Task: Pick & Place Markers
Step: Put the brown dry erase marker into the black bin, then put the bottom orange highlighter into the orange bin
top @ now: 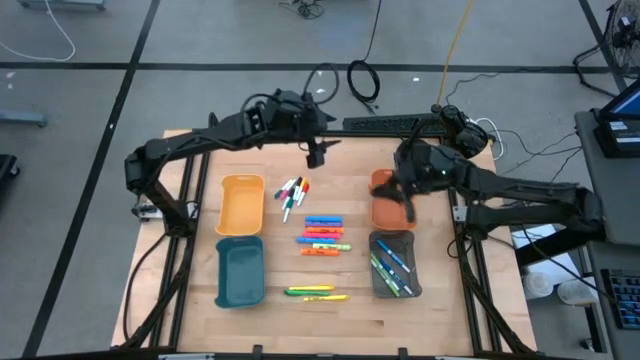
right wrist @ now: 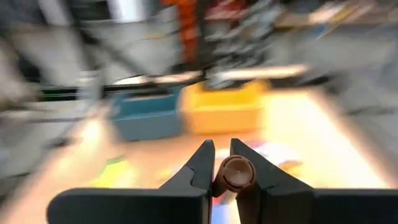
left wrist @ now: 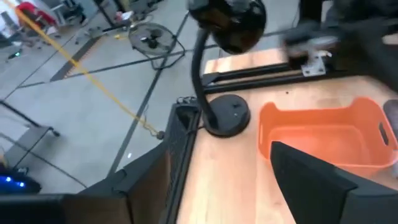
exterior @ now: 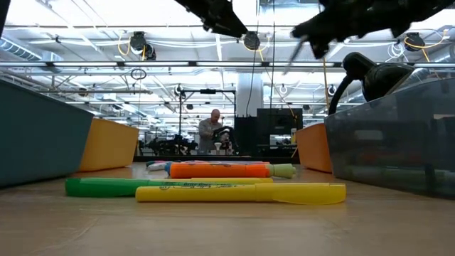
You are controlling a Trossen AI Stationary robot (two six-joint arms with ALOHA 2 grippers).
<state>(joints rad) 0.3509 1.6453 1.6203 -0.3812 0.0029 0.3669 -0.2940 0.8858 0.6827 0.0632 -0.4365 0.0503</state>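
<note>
My right gripper (top: 408,203) hovers over the orange tray (top: 384,212) at the right, shut on a brown-capped marker (right wrist: 236,173). My left gripper (top: 316,155) hangs open and empty above the table's far middle; in its wrist view its gripper (left wrist: 221,155) looks onto the orange tray (left wrist: 323,134). On the table lie a bunch of thin markers (top: 292,193), blue and orange highlighters (top: 322,235), and green and yellow highlighters (top: 315,292). Several more markers lie in the grey tray (top: 393,265). My right gripper pinches the marker between its two fingers (right wrist: 202,165), just behind the brown end (right wrist: 236,163) that faces the wrist camera. The marker is lifted clear of the table. In the low view a thin shaft (exterior: 293,57) slants down below the gripper.
A yellow tray (top: 241,205) and a teal tray (top: 240,270) stand at the left. A black stand with a round foot (left wrist: 227,115) and a dark bar (top: 380,122) sit at the far edge. Bare wood lies along the near edge.
</note>
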